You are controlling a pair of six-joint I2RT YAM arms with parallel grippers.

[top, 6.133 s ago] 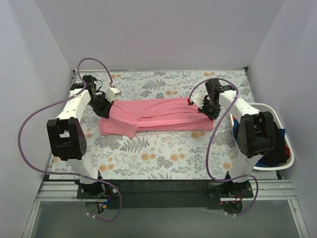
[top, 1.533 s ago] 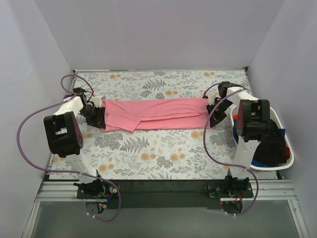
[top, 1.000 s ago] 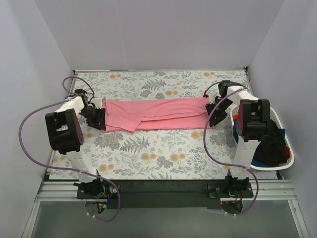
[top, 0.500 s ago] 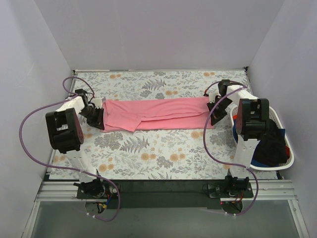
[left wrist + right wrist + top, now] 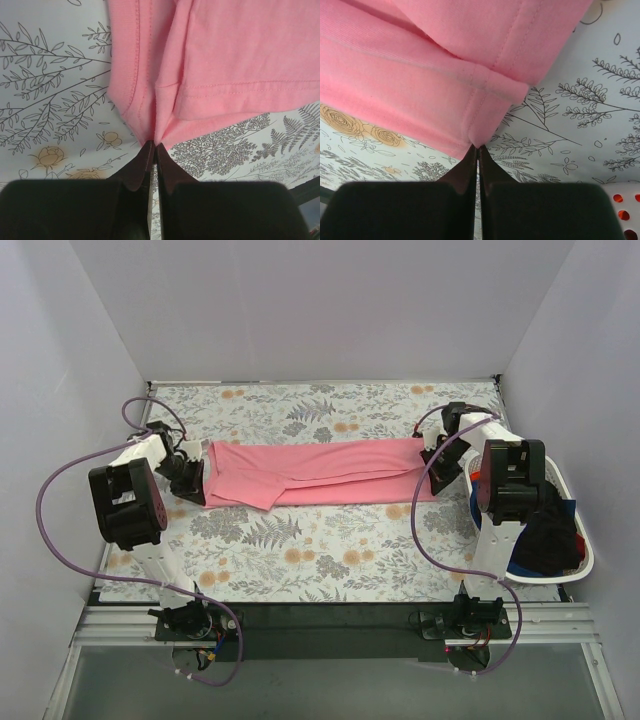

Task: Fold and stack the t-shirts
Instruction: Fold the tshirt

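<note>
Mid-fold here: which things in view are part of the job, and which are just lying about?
Job:
- pink shirt, pinched by the left hand and right hand
- black shirt, waiting in the basket

Lying about:
- basket
- tablecloth
- cables

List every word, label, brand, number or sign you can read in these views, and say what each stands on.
None can be read.
The salmon-pink t-shirt shows only plain cloth and stitched hems, with no print or tag.
The tablecloth carries only flowers and ferns.
The laundry basket shows no label.
Any marking on the left arm or right arm is too small to tell.
</note>
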